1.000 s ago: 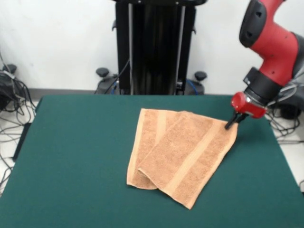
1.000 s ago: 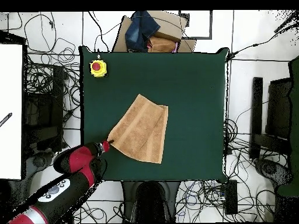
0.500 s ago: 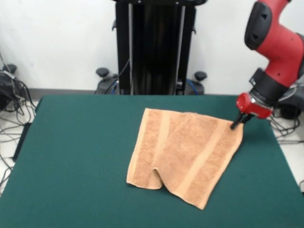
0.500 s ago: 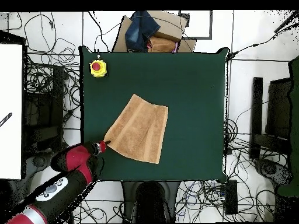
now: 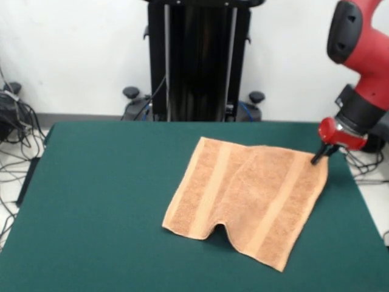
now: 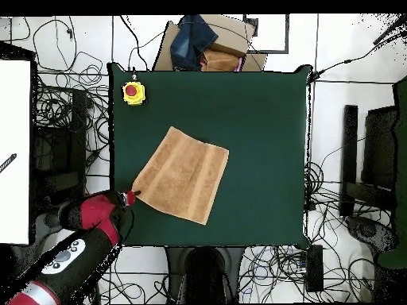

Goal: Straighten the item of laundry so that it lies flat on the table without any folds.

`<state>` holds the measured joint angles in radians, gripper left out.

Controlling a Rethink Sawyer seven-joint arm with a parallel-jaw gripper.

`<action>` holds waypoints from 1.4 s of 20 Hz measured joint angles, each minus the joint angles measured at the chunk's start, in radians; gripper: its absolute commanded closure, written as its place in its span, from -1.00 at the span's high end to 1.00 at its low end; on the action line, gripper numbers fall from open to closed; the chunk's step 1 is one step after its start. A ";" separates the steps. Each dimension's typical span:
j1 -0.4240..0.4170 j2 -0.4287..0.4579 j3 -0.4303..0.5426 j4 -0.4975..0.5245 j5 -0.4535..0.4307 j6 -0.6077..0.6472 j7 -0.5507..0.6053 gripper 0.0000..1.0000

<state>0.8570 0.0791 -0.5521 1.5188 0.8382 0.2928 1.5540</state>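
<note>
An orange-tan hand towel (image 5: 246, 198) lies spread on the dark green counter (image 5: 103, 201), right of centre in the front view, with one corner pinched in the closed end effector (image 5: 320, 156) of a red and black arm (image 5: 361, 67). The dark fingertips meet the cloth at the towel's far right corner, close to the counter's right edge; whether that corner is lifted clear of the felt cannot be made out. Two paler woven bands run across the towel, one near its left edge and one near its right. The near edge carries a small rounded notch (image 5: 217, 231) where the cloth buckles or tucks under; what lies beneath that spot is hidden. The lowest corner of the towel reaches almost to the bottom of the front view.

From overhead, the towel (image 6: 181, 174) sits in the left half of the counter (image 6: 262, 143), its corner meeting the end effector (image 6: 132, 194) near the counter's left edge. The arm (image 6: 79, 234) runs off the lower left of the picture, cut off by the frame. A yellow box with a red button (image 6: 133, 92) stands at the counter's upper left corner, well apart from the towel. Cardboard and dark blue cloth (image 6: 199, 40) lie beyond the counter's top edge, amid tangled cables on the floor.
</note>
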 measured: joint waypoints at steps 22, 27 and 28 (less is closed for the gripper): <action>-0.123 -0.224 0.123 0.129 -0.097 -0.106 0.000 -1.00; -0.216 -0.259 0.173 0.217 -0.235 -0.229 0.000 -1.00; -0.228 -0.261 0.179 0.228 -0.250 -0.242 0.000 -1.00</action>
<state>0.6290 -0.1823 -0.3734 1.7468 0.5882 0.0505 1.5540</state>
